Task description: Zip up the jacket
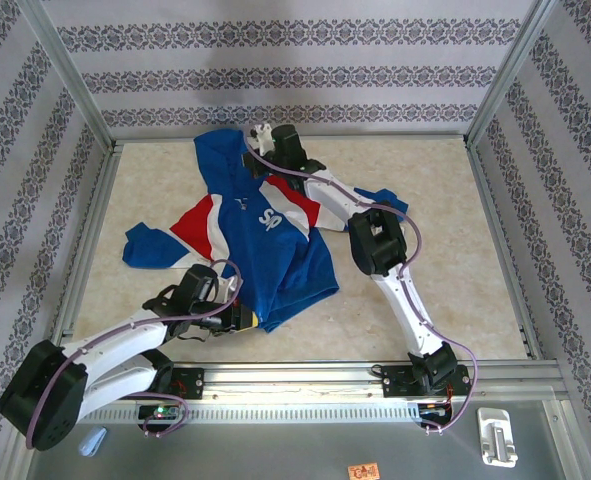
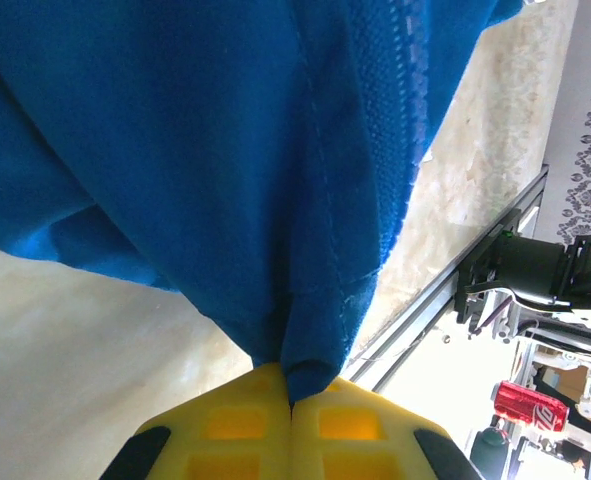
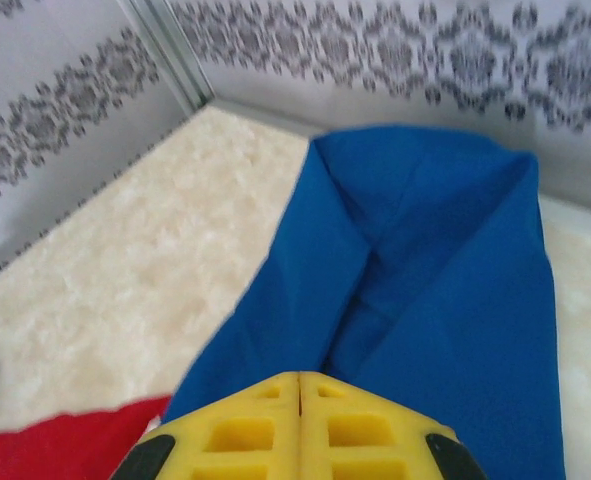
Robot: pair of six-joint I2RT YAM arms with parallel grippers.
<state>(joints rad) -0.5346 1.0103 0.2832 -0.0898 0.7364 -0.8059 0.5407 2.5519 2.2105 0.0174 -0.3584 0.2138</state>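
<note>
Pinching jacket (image 2: 225, 150) hem, left fingers (image 2: 235, 425), right fingers' (image 3: 245, 435) hold hidden

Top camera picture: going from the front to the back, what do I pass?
Metal rail, left fingers pinching the jacket, right fingers at its hood, patterned back wall.

Table (image 1: 455, 220) bare far left and right of jacket (image 1: 275, 265); jacket covers centre. Right arm (image 1: 385, 250) crosses its right side, left arm (image 1: 125, 345) blocks near-left corner. Walls (image 1: 275, 70) enclose three sides
</note>
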